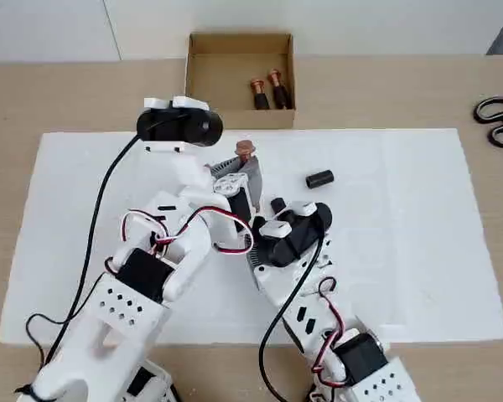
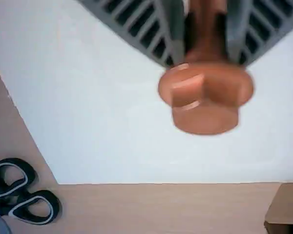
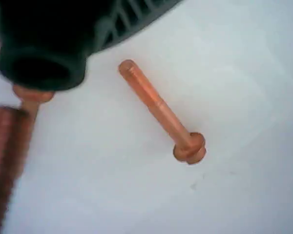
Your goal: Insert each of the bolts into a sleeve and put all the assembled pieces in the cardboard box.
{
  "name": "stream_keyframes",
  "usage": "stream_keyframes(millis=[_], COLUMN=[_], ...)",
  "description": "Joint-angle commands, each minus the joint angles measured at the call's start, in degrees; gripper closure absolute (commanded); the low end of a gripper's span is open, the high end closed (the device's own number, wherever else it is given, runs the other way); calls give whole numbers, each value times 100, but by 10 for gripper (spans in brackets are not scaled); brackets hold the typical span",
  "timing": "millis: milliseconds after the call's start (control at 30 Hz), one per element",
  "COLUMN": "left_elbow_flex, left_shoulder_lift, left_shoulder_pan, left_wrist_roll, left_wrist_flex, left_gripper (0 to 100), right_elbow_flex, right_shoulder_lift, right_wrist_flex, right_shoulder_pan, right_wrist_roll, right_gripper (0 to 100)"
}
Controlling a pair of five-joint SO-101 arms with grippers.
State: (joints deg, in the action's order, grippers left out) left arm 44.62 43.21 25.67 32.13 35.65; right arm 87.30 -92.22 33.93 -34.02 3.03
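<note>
Where the left pincer (image 2: pixel 205 29) clamps it, the bolt (image 2: pixel 205 97) gleams copper, hex-headed.

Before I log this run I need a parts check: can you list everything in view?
Cardboard box: one, brown, on the table beyond the sheet.
Assembled pieces: two, copper bolts in black sleeves, inside the box.
Held bolt: one, copper, in the left gripper.
Loose bolts: two, copper, lying on the sheet.
Blurred bolt: copper, beside the held sleeve; possibly the held bolt again.
Held sleeve: one, black, in the right gripper.
Loose sleeve: one, black, lying on the sheet.
Sheet: one, white, on the table.
Scissors: one pair, black handles, on the table beside the sheet.
Table: one, wooden.
Left gripper: closed on the held bolt.
Right gripper: closed on the held sleeve.
</note>
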Motion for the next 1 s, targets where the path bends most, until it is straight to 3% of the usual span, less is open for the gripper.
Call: stream_keyframes(millis=[0,967], left_elbow_flex=[-66,-66], left_shoulder_lift=[35,35], left_shoulder_pan=[35,264], left_wrist_roll=[44,44], left_wrist_flex=[123,501], left_gripper=[994,994], right_elbow_flex=[-18,-18], right_shoulder_lift=[-110,-110], right_wrist_flex=[13,13], right_shoulder_pan=[-31,-4], right_wrist_roll=[44,44], right_gripper=[995,995])
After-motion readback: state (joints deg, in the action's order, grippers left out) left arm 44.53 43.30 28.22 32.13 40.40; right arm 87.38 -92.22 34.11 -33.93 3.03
